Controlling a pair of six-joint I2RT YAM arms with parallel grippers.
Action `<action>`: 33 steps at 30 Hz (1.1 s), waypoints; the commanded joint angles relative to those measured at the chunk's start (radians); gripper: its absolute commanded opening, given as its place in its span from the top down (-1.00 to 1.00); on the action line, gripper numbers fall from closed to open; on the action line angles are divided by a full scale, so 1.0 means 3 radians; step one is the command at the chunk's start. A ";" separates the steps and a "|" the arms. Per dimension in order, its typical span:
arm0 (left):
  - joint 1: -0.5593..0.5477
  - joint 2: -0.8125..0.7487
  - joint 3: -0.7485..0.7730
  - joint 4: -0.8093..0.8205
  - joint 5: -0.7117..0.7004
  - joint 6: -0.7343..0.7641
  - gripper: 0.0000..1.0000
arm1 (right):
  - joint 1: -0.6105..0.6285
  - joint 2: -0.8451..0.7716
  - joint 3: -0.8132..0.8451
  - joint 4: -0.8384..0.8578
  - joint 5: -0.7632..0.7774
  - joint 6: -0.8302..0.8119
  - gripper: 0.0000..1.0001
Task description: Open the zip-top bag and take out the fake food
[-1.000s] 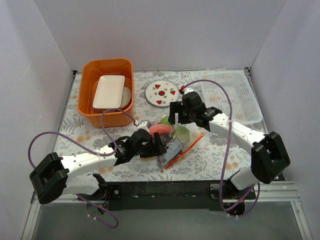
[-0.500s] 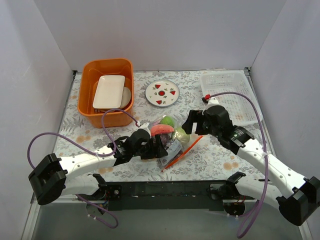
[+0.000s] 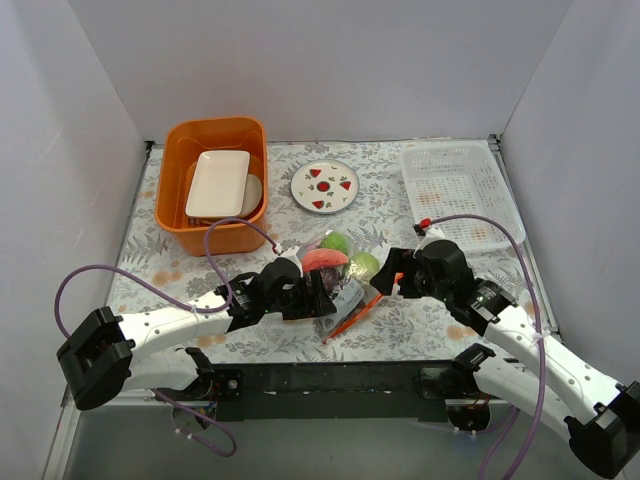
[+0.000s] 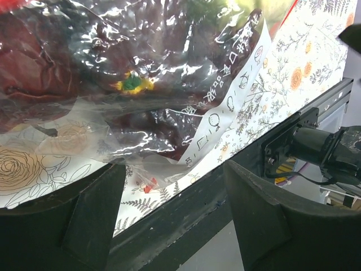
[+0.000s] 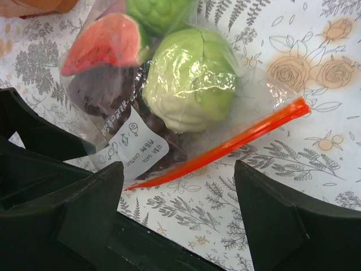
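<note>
**Filled bag on the worktop, both end effectors wide open**

The zip-top bag [image 3: 342, 290] lies on the floral worktop [image 3: 420, 320], near its front edge and between the two arms. The fake food is inside it: a pale green ball [image 5: 189, 84], a red slice [image 5: 104, 42], a second green piece [image 5: 161, 11] and dark purple pieces [image 4: 84, 51] under the crinkled film. The orange zip strip [image 5: 225, 147] runs slanted along the bag's right side.

The left end effector [image 4: 172, 169] sits at the bag's left side with its fingers spread wide. The loose plastic edge lies between them, unpinched. The right end effector [image 5: 177, 175] is just beside the zip strip, fingers equally far apart and holding nothing.

Farther back are a strawberry-printed plate [image 3: 325, 186], an orange bin [image 3: 210, 238] holding a white dish [image 3: 217, 183], and a white basket [image 3: 455, 190].
</note>
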 commanded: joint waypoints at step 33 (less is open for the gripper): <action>0.0003 -0.0048 -0.0036 -0.0051 0.0031 -0.0077 -0.25 | 0.0005 0.0391 -0.0648 0.0897 -0.0345 0.0318 -0.56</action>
